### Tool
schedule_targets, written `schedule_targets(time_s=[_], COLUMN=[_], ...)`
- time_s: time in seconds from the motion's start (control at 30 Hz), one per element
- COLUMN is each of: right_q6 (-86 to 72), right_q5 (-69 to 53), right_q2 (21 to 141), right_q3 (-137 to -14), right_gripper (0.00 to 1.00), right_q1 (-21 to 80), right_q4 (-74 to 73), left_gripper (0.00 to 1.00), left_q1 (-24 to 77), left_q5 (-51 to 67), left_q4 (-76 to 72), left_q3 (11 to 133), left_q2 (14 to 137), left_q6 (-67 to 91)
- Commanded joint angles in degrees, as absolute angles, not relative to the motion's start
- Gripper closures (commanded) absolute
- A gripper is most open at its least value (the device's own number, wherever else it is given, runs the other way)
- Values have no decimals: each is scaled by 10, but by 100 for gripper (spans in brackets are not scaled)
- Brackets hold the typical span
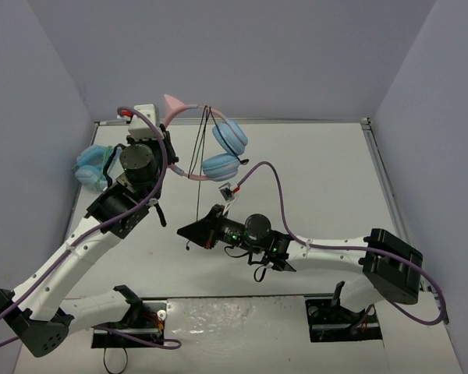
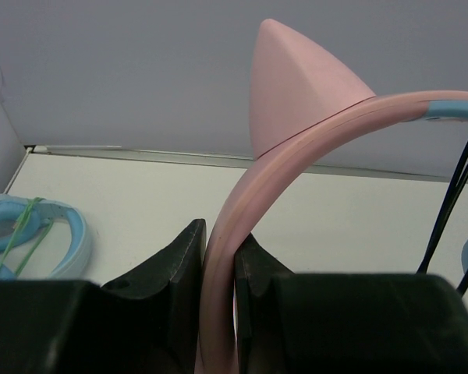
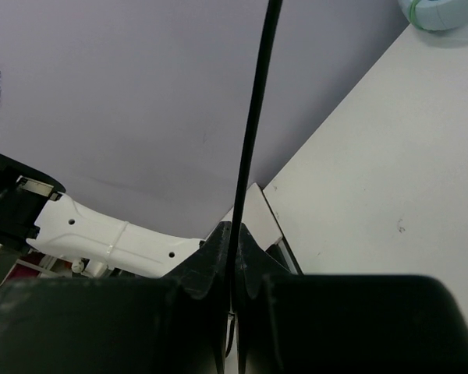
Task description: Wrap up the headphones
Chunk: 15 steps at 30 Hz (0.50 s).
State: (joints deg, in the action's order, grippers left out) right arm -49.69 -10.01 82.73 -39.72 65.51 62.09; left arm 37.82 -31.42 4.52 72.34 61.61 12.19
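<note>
our left gripper (image 2: 219, 248) clamps the headphones (image 1: 229, 137) by the pink band (image 2: 312, 132); our right gripper (image 3: 232, 236) pinches their cable (image 3: 255, 125). the band arcs sideways across the upper centre, cat ear (image 2: 296, 86) pointing up.

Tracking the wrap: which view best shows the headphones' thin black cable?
Top external: the thin black cable runs from the pink cat-eared headband down to the right end effector. Right wrist shows only part of it, a long pinched stretch; left wrist only strands at its right edge.

headphones (image 1: 229, 138): pink cat-ear headband, two light blue cups close together, held off the surface, far centre-left. Thin black cable (image 3: 254, 117) draped over headband, running taut and straight; looks doubled, hard to tell.
</note>
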Motion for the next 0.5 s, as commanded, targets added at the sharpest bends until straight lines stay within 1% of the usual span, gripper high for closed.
schedule_targets(time_s=[0.0, 0.17, 0.37, 0.47], right_q6=[-493, -476, -441, -422], right_q5=[-100, -91, -69, -54], right_q2=[829, 823, 803, 794], right_q3=[-418, -440, -495, -527], right_gripper=[100, 100, 100, 100], right_q1=[677, 686, 694, 696], right_q4=[634, 577, 456, 372], left_gripper=[100, 100, 100, 100], left_q1=[378, 378, 379, 379], left_q5=[-364, -377, -396, -400], left_q4=[-73, -64, -53, -47], left_q3=[749, 751, 742, 740], left_q2=[626, 648, 664, 666], left_q6=[106, 87, 77, 74])
